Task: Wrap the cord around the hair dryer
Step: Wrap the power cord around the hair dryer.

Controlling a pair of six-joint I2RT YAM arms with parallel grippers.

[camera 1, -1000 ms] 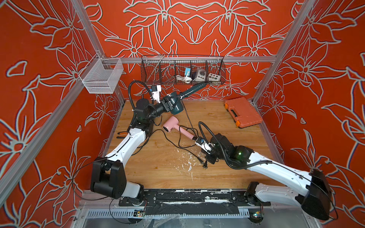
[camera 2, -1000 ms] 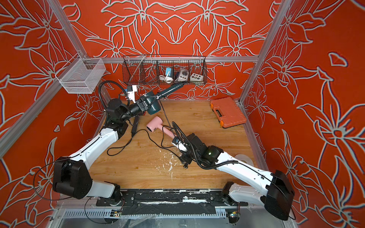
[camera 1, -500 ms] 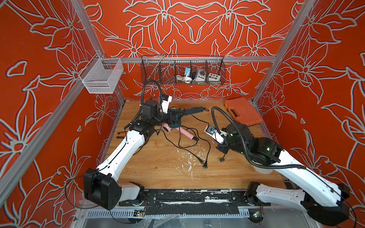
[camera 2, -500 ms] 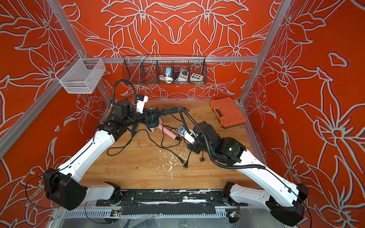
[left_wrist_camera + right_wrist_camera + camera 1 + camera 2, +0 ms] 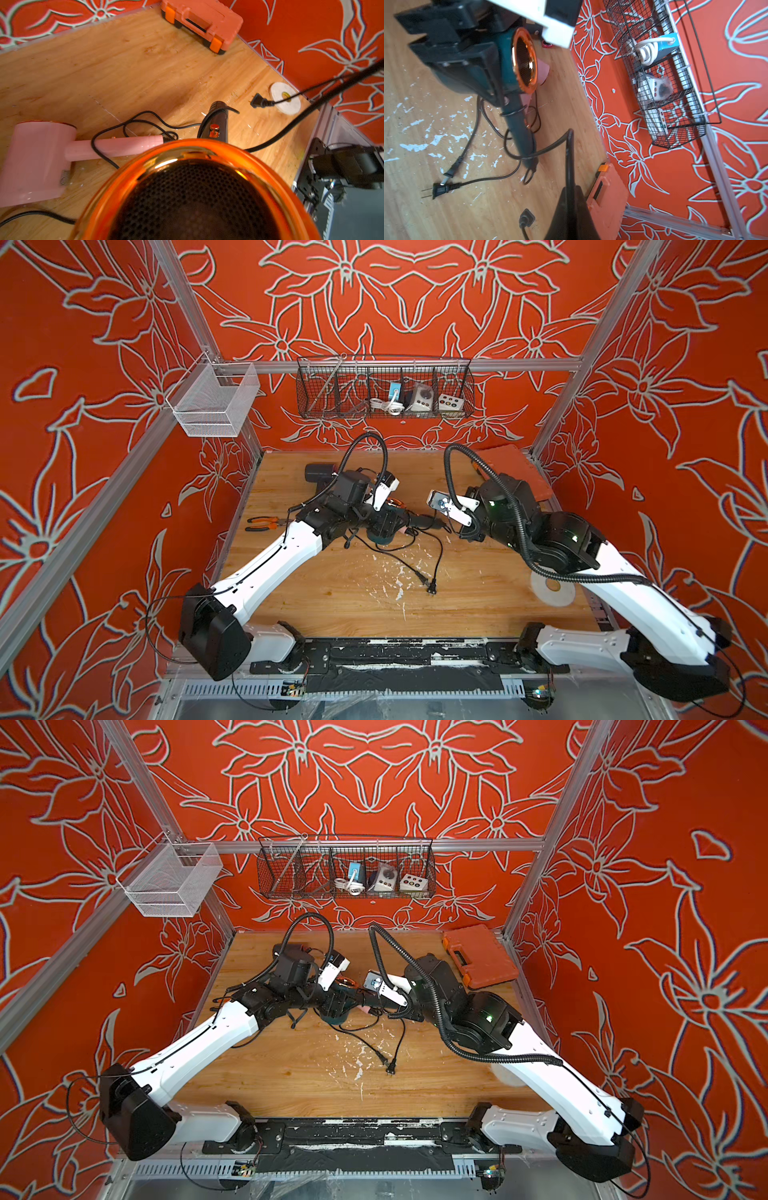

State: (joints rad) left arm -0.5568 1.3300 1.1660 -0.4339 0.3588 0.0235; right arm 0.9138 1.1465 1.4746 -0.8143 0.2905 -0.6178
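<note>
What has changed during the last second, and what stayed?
The left pincer carried the teal hair dryer from the back-left down to the centre, keeping its grip. The right pincer, shut on the thick black cord, shifted slightly rightward as its arm folded up. The orange tool case and the black two-pin plug stayed.

The left arm (image 5: 270,568) and right arm (image 5: 648,601) wear glossy white shells between chunky black joints. A ribbed black hose (image 5: 445,468) arches over each wrist to a small white camera block (image 5: 461,514). Tiny green lights (image 5: 493,503) glow on the right arm's dark housings.
</note>
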